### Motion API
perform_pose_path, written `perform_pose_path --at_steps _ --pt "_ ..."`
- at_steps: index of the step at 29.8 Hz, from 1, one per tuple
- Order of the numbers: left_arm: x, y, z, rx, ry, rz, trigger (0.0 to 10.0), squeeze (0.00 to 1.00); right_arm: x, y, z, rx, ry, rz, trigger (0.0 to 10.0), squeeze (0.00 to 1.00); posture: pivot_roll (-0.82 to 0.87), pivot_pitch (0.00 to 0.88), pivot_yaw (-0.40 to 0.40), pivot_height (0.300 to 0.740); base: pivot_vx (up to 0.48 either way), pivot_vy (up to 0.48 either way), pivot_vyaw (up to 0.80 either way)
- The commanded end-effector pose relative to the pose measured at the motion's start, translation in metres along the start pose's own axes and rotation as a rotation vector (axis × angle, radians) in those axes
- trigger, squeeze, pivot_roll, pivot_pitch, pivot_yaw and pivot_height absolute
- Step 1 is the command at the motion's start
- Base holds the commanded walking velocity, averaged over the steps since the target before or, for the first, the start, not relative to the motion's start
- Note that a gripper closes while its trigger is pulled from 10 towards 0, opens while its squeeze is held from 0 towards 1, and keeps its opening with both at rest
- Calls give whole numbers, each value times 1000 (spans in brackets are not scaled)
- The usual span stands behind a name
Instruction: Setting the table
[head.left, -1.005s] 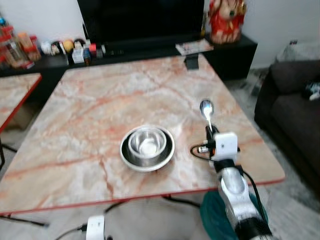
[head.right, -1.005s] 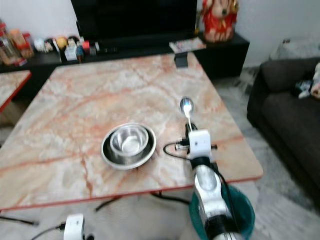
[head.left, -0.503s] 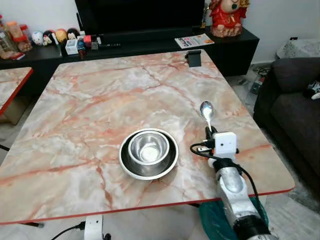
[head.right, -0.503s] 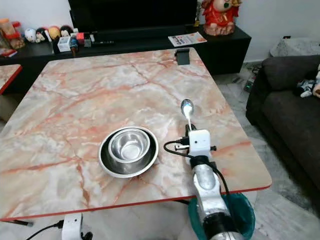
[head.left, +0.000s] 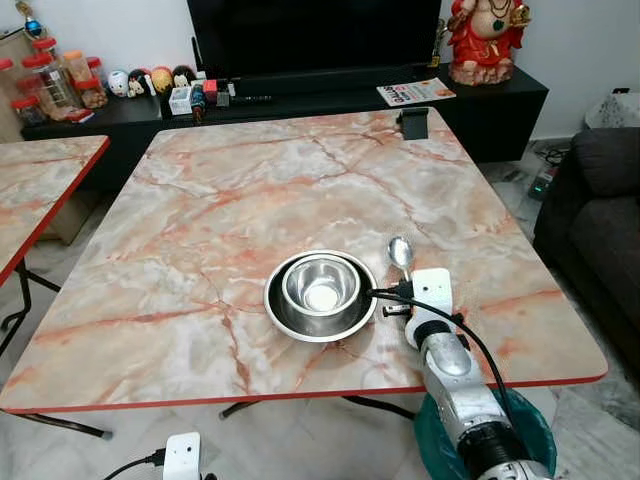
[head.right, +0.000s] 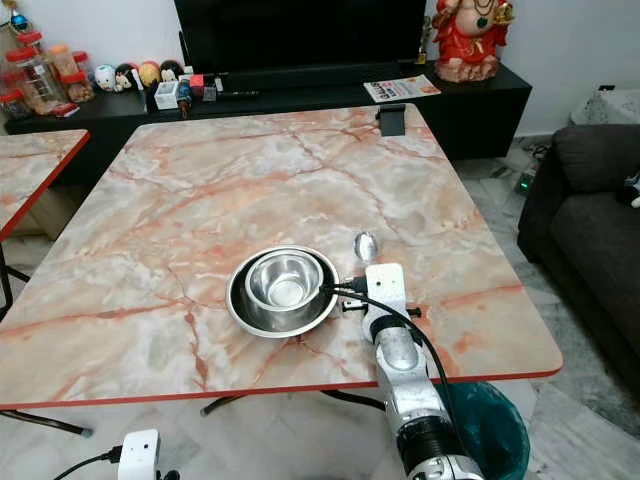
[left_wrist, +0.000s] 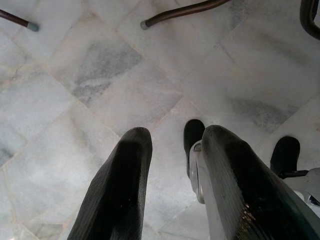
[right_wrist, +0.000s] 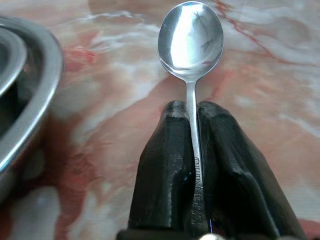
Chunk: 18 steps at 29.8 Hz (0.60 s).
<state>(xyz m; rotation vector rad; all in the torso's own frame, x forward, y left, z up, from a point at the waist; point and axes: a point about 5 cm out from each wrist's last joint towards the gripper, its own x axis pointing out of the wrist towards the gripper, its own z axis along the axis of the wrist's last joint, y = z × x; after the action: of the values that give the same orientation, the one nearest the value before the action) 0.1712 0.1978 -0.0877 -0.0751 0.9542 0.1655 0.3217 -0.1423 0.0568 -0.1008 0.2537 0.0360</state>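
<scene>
Marble table (head.left: 200, 230) fills mid-frame; spoon now beside the bowls.
Right end effector (right_wrist: 192, 145) grips the spoon (head.left: 400, 253) by its handle, bowl end now just right of the stacked steel bowls (head.left: 320, 293) at centre, nearer than before, so placing looks imminent. Left end effector (left_wrist: 170, 165) hangs slightly parted over the floor.

Small bowl (head.left: 321, 285) nested in larger bowl (head.left: 285, 312), near-centre on worktop (head.left: 200, 220); spoon (head.left: 401, 254) just right; stand (head.left: 413, 123) far edge.
</scene>
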Motion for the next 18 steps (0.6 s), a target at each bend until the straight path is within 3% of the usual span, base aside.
perform_pose_path --at_steps 1,18 --pt "0 5 0 14 6 6 10000 0 0 -3 -3 18 44 -23 10000 0 -43 41 80 740 0 0 0" --pt "0 5 2 26 3 3 10000 0 -3 11 -4 82 160 49 10000 0 -38 38 79 740 0 0 0"
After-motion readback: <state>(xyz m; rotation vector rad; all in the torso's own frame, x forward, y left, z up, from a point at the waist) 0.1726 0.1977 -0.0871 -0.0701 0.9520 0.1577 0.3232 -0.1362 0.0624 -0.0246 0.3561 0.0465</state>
